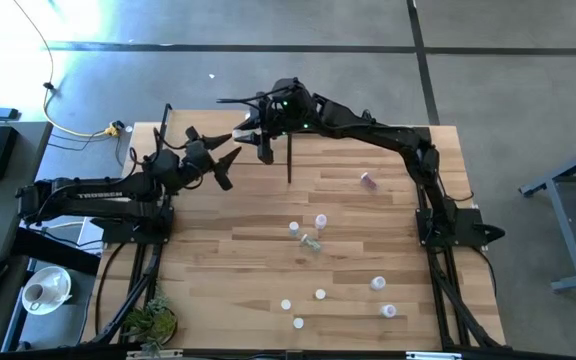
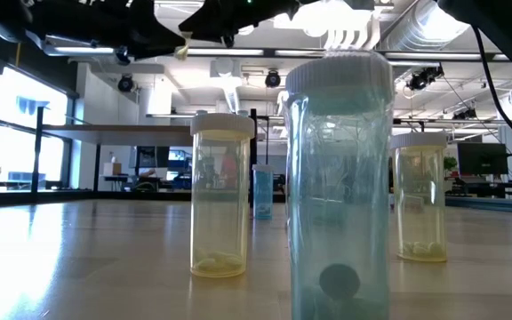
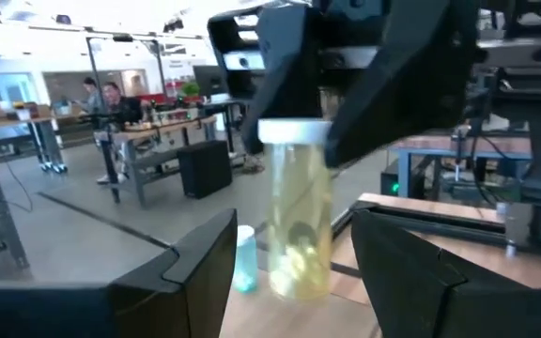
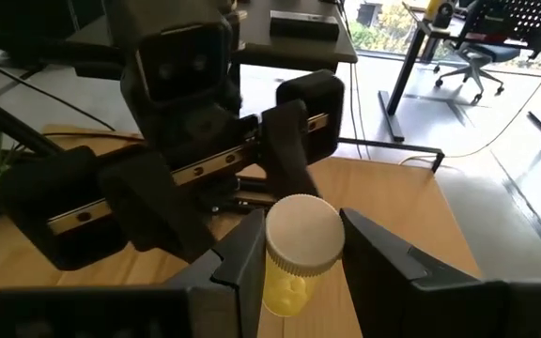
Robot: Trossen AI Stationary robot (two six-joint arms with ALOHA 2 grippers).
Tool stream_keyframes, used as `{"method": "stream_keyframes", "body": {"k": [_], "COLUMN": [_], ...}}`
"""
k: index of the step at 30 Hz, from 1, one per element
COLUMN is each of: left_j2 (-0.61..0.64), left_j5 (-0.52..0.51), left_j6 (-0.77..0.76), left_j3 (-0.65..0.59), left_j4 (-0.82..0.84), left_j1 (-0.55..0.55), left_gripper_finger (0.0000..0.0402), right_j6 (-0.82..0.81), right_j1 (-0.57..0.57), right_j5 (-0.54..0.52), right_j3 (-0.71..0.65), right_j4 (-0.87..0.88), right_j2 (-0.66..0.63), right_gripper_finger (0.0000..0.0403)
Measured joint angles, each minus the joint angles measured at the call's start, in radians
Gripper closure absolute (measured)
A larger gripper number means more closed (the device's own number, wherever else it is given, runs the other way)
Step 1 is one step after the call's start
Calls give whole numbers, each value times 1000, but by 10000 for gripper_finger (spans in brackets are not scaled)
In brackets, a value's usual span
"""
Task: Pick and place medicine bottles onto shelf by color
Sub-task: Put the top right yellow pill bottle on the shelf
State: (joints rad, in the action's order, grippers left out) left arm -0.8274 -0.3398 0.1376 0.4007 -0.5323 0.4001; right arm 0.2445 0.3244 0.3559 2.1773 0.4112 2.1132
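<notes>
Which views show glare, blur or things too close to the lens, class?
High view: bright glare washes the floor at the top left. Low view: the nearest blue bottle looms large, and window light sheens the table. Left wrist view: the room behind the yellow bottle is soft; right wrist view: the fingers at the bottom are blurred.

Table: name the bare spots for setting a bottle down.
Free: the table's left part, between the left arm and the loose medicine bottles. Crowded: those bottles, centre to right, and around the right gripper, holding a yellow bottle by the left gripper.
</notes>
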Motion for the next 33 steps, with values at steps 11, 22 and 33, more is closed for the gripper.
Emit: {"method": "stream_keyframes", "body": {"k": [11, 22, 33], "left_j2": [-17, -17, -17], "left_j5": [63, 97, 138], "left_j6": [-13, -27, -30], "left_j3": [0, 0, 0], "left_j4": [-8, -8, -8], "left_j1": [42, 51, 51], "left_gripper_finger": [202, 209, 294], "right_j6": [-4, -1, 2], "right_j1": [-1, -12, -12], "right_j5": [32, 31, 34], "right_j3": [0, 0, 0], "right_j4": [13, 18, 17], "right_j2": [0, -1, -2], "right_gripper_finger": [290, 290, 290]}}
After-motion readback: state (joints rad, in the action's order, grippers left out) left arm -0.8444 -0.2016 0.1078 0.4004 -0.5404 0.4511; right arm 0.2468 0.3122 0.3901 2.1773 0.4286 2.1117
